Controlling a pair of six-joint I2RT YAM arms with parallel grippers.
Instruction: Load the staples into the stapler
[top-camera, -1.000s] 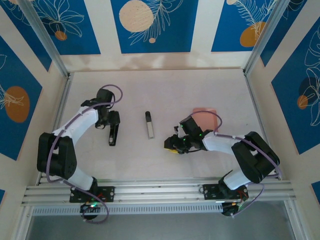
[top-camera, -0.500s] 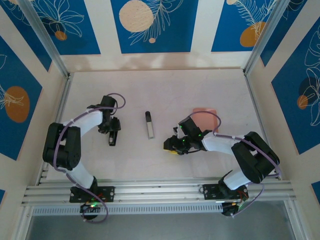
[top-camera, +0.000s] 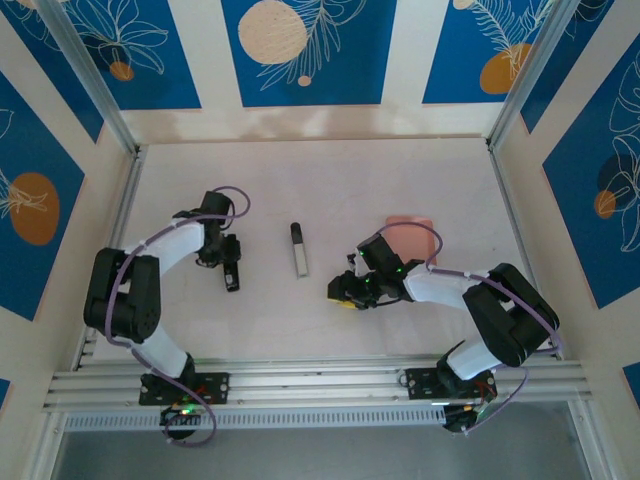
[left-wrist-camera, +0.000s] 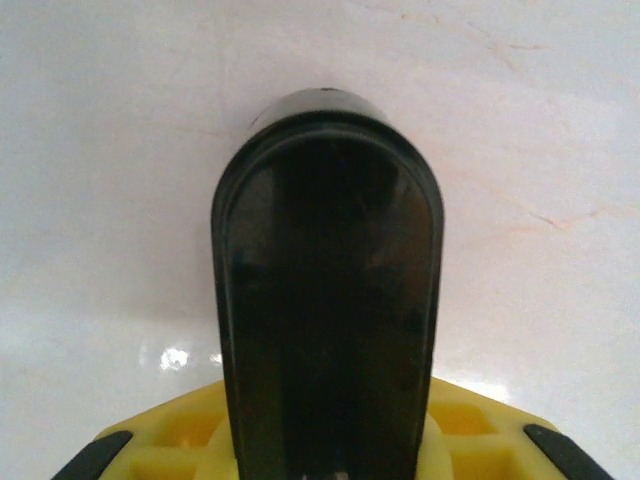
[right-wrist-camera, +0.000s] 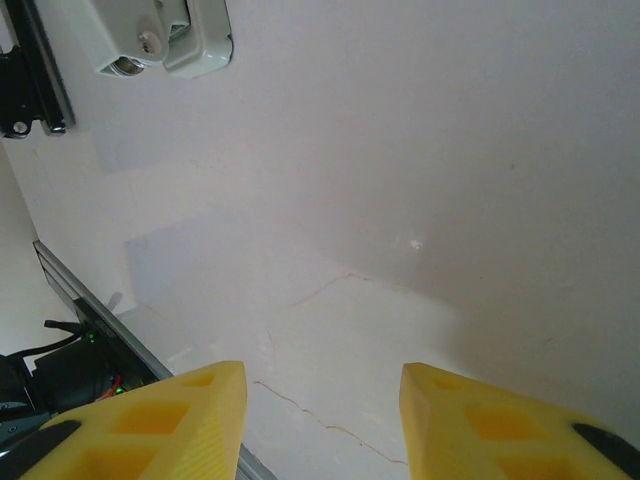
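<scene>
The black stapler (top-camera: 232, 274) lies on the white table left of centre. My left gripper (top-camera: 229, 262) is shut on it. In the left wrist view the stapler's long dark body with a rounded far end (left-wrist-camera: 328, 270) runs out between the yellow fingers (left-wrist-camera: 470, 430), which press on both its sides. My right gripper (top-camera: 341, 290) hovers low over bare table right of centre. Its yellow fingers (right-wrist-camera: 180, 420) stand open with nothing between them. The staples are out of view.
A slim grey bar with a dark far end (top-camera: 299, 251) lies mid-table between the arms. A shallow pink tray (top-camera: 412, 226) sits behind the right arm, partly covered by its cable. Metal rails (top-camera: 300, 385) run along the near edge.
My left gripper has closed from open onto the stapler while the left arm lowered it toward the table. The right arm has not moved.
</scene>
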